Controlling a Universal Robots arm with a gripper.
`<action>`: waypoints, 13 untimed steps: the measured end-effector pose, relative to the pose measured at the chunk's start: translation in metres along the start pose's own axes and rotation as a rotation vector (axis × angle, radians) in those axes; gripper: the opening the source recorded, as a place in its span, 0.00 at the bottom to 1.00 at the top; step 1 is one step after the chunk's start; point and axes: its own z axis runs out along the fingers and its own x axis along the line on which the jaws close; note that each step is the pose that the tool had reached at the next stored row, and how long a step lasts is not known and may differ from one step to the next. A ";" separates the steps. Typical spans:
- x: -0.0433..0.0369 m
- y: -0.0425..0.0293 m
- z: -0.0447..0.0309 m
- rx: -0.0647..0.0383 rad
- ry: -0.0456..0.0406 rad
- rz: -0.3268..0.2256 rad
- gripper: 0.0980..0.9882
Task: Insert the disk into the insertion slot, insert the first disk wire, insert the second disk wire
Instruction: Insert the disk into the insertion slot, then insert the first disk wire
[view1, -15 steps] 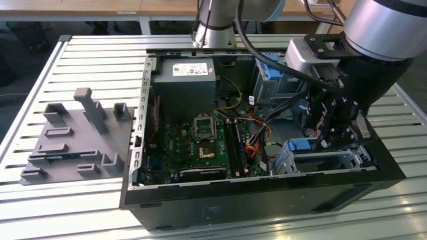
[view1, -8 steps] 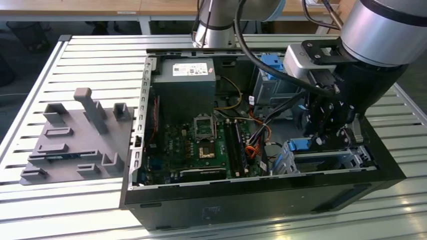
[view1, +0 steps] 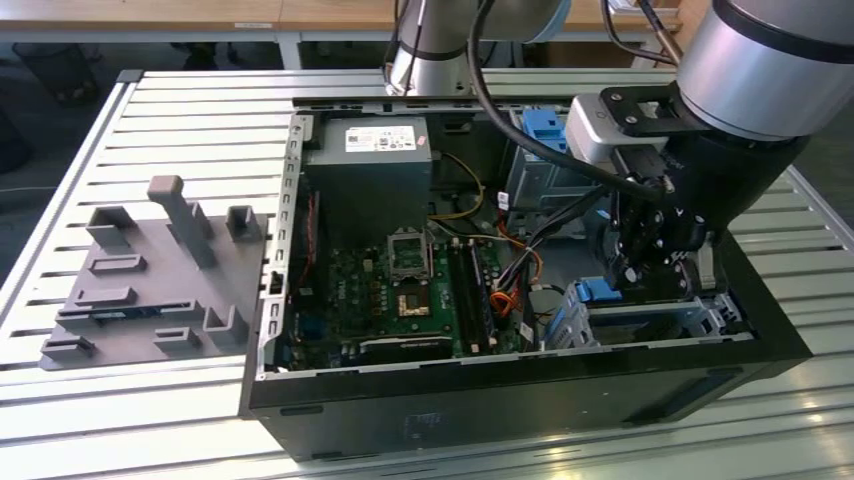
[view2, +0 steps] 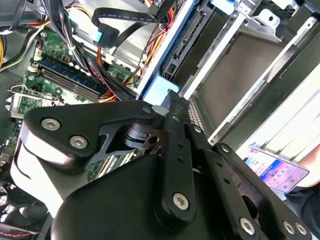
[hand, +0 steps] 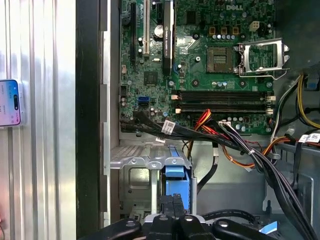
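**A:** Where is the gripper?

**B:** Down inside the open computer case, low toward the exterior view's right. In the first wrist view its two fingertips sit drawn close together, right at the blue end of the disk. Whether they pinch a tab there or only press on it, I cannot tell.

**A:** And the disk itself?

**B:** It stands on edge in the insertion slot, with the silver cage walls on either side and the blue carrier end facing the gripper.

**A:** Any writing?

**B:** There is white lettering on the green motherboard and small white tags on the cable bundle that crosses between board and cage. A white printed label sits on the power supply, upper middle of the exterior view.

**A:** What do the views add to each other?

**B:** The exterior view gives a grey plastic fixture on the slatted table, at the exterior view's left. The first wrist view gives a phone, screen lit, lying on the slats outside the case wall.
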 end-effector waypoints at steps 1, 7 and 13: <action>0.0000 0.0000 0.0001 0.000 0.0000 0.000 0.01; 0.0000 -0.0004 0.0003 0.000 -0.0003 0.000 0.01; 0.0000 -0.0041 0.0005 0.000 -0.0002 0.000 0.01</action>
